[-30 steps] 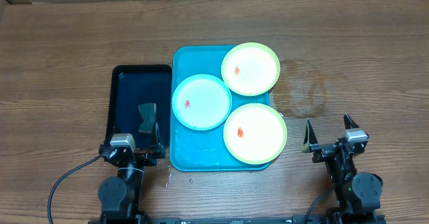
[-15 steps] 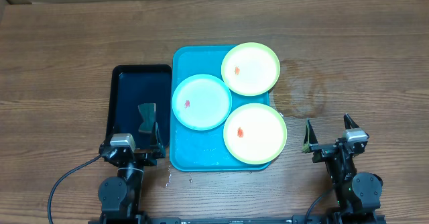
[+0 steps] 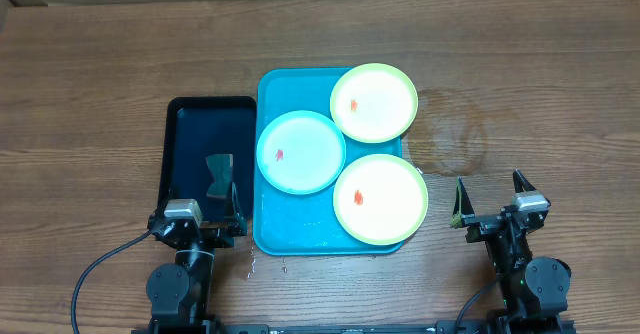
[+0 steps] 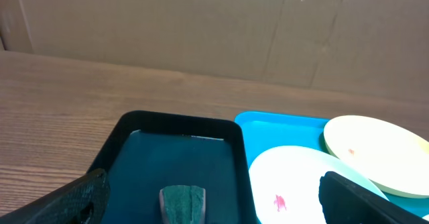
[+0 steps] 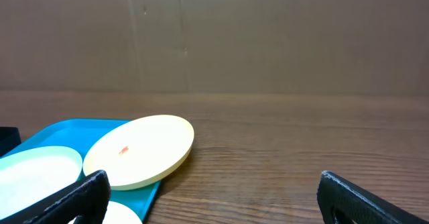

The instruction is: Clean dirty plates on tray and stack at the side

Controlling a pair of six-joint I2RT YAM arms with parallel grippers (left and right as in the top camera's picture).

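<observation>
Overhead gives you all three plates on the tray. The light blue plate lies on its left side, the far green plate at the far right corner and the near green plate at the near right. Each carries a small red-orange smear. Both green ones reach past the tray's right rim.

The left wrist view shows only the blue and far green plates. It looks down the black tray, where a dark green pad lies. The right wrist view adds that the far green plate rides up on the rim, its edge hanging over the table.

The left gripper sits at the black tray's near end, its fingers spread wide and holding nothing; the blue plate lies to its far right. The right gripper is likewise spread wide and empty. It sits over bare wood, with the near green plate just to its left, not touching.
</observation>
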